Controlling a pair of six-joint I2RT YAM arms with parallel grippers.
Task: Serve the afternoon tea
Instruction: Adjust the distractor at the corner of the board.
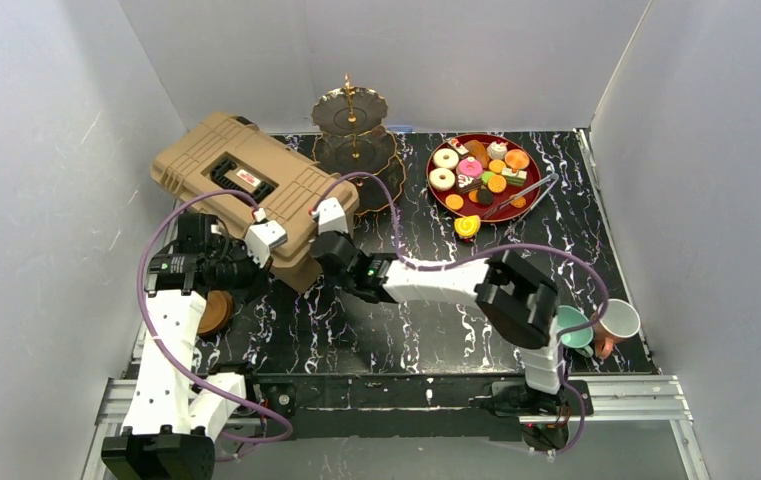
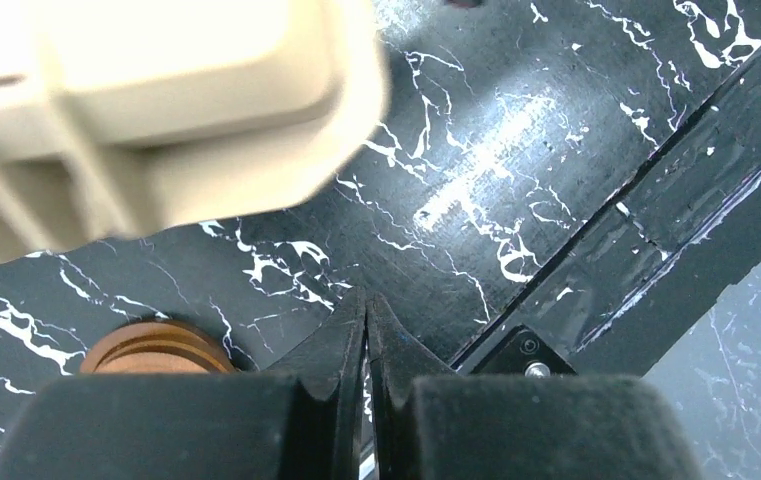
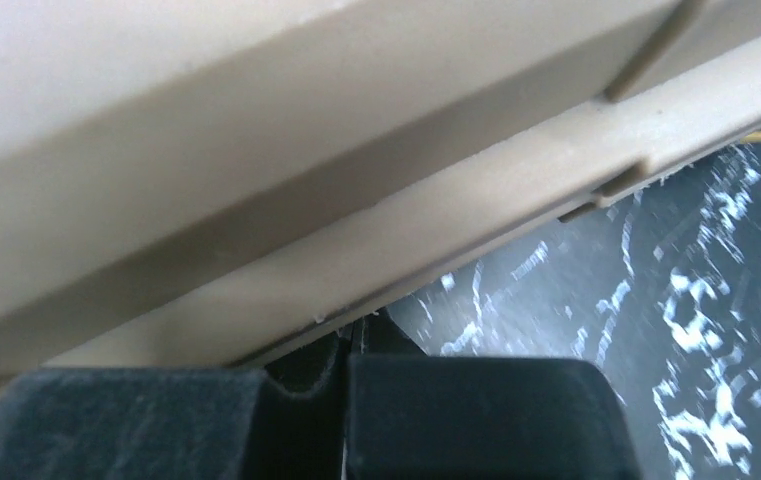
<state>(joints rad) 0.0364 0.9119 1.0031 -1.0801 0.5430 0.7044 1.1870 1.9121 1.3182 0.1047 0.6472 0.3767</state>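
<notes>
early stage, nothing served yet. three-tier stand (image 1: 353, 135) far centre, tiers look bare. toy sweets (image 1: 471, 168) piled on red plate (image 1: 434, 180) far right, one yellow sweet (image 1: 467, 227) loose on bench (image 1: 356, 330). teal cup (image 1: 573, 328), white cup (image 1: 616, 322) at near right edge. brown saucers (image 1: 216, 312) near left. left hand (image 2: 366, 320) pressed together, empty, just beside tan case (image 1: 246, 175). right hand (image 3: 351, 330) pressed together, empty, tips at case rim. probably shoving case aside first.

left gripper (image 2: 366, 303): jaws together, arm bent forward | right gripper (image 3: 354, 328): jaws together, arm reaching across leftward
</notes>
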